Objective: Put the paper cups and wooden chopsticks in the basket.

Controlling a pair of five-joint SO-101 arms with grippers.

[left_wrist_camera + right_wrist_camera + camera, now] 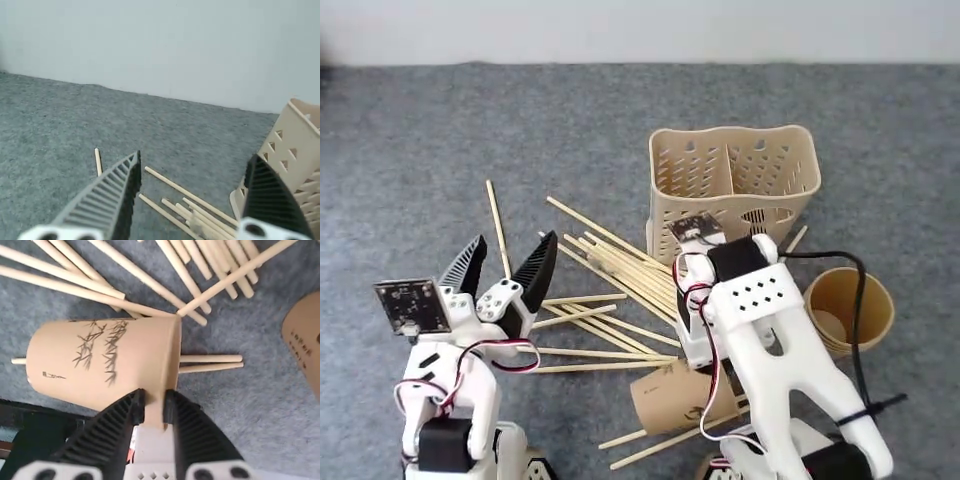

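Note:
A paper cup lies on its side over loose chopsticks at the front. My right gripper is shut on the wall at its rim; the right arm covers that grip from above. A second paper cup stands upright to the right. Several wooden chopsticks lie scattered between the arms. The beige basket stands behind them. My left gripper is open at the left, its fingers well above the table, around nothing.
Grey carpet covers the table, with free room at the back left. A black cable runs from the right arm past the upright cup. A pale wall closes off the far edge.

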